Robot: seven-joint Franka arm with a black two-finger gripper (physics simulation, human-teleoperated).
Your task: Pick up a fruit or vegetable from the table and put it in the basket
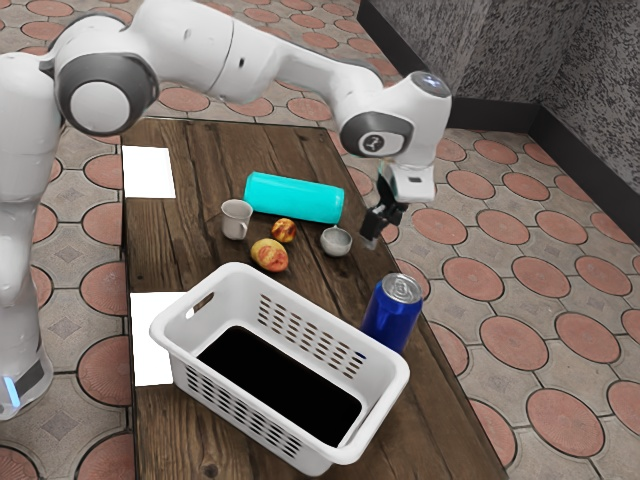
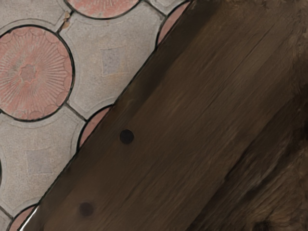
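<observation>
In the exterior view my gripper (image 1: 374,232) hangs over the table's far-right edge, to the right of the small fruits and apart from them. Whether it is open or shut cannot be made out. A red-and-yellow fruit (image 1: 269,256) lies on the table behind the white basket (image 1: 215,372). Just beyond it is a smaller, darker orange-red round fruit (image 1: 284,230). The basket stands upright, its dark inside floor showing no fruit. In the wrist view, the brown wooden table (image 2: 192,120) and its edge lie below my hand.
Close to my gripper is a small grey cup (image 1: 336,242). A blue can (image 1: 391,318) stands beside the basket. Beyond the fruits are a turquoise cylinder (image 1: 294,198) and a light mug (image 1: 235,219). Tiled floor (image 2: 86,53) borders the table.
</observation>
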